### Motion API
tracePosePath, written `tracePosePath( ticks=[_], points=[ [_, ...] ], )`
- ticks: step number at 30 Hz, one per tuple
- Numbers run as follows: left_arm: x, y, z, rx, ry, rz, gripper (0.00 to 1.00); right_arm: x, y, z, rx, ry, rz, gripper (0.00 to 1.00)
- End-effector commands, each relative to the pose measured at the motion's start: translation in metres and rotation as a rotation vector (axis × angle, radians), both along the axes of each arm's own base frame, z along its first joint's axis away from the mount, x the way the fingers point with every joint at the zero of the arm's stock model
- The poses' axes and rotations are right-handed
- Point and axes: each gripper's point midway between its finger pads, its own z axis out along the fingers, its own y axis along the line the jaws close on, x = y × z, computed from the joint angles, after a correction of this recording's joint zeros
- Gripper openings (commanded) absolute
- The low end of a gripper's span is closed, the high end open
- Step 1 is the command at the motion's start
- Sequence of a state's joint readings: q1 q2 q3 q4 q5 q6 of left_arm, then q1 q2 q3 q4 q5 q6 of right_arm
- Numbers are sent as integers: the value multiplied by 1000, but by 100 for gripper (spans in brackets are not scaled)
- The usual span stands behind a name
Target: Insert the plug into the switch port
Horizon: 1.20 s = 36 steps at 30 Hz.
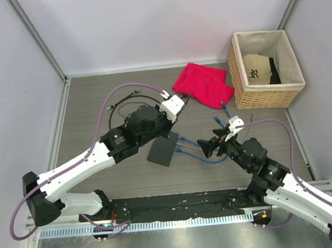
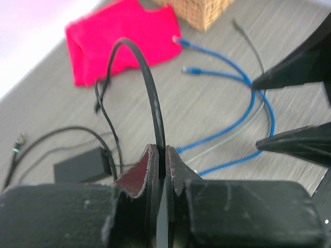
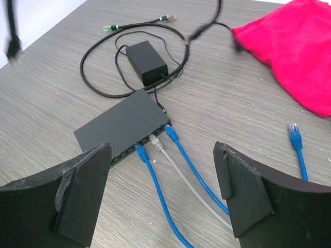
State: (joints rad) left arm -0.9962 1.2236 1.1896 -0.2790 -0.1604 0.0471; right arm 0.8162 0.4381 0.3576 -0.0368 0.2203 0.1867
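Left claw (image 2: 165,155), seen from its own wrist, is clenched on a black cord (image 2: 151,88) that arches up out of the jaws and drops back toward the table (image 2: 207,108). I cannot pick out the cord's plug end for certain.

From the right wrist, the right claw (image 3: 161,155) hangs released, jaws spread wide, facing the switch (image 3: 121,124). The switch lies flat near the middle of the table, its port edge turned toward this camera. Two blue cables (image 3: 154,181) and a grey cable (image 3: 183,175) sit in ports. The power brick (image 3: 147,63) lies just behind the switch, and a loose blue plug (image 3: 295,132) lies apart to the right.

From above, both arms reach in from the near edge and close around the switch. The step in hand looks like bringing the cord to the switch. Next, the plug needs lining up with a free socket and a straight push, perhaps with the right claw steadying the box.

The table is grey wood-grain and the walls are pale and bare. A red cloth (image 1: 203,85) lies by the far edge, and a wicker basket (image 1: 264,96) stands in the far right corner.
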Motion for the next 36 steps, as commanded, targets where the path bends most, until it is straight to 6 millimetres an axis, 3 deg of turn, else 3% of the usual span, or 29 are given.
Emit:
tracePosePath(
  ticks=[1,6,9,14,19,23,25,28,33,36],
  points=[
    [1,-6,-49,68,60,0,8,2,1,-3,8,-3,-6,88],
    [8,-12,-114,216,121,0,8,0,7,-8,-23,4,36,88],
    [10,-26,-130,222,144,-30,8,-1,9,-7,-24,5,49,88],
    [1,-59,-113,142,160,-153,8,-3,9,-8,-23,1,54,88],
    [-28,-78,-94,115,118,-300,8,-9,11,-4,-21,-35,99,88],
    [-39,-70,-95,150,69,-356,8,-13,12,5,-32,-71,130,88],
    [-43,-57,-108,201,76,-361,8,-14,12,9,-28,-83,139,88],
    [-50,-40,-113,244,54,-381,9,-16,15,9,-38,-92,157,88],
    [-73,-26,-107,269,22,-502,9,-23,33,-5,-91,-57,273,86],
    [-80,-21,-117,316,55,-543,9,-26,44,5,-88,-79,335,85]
  ],
)
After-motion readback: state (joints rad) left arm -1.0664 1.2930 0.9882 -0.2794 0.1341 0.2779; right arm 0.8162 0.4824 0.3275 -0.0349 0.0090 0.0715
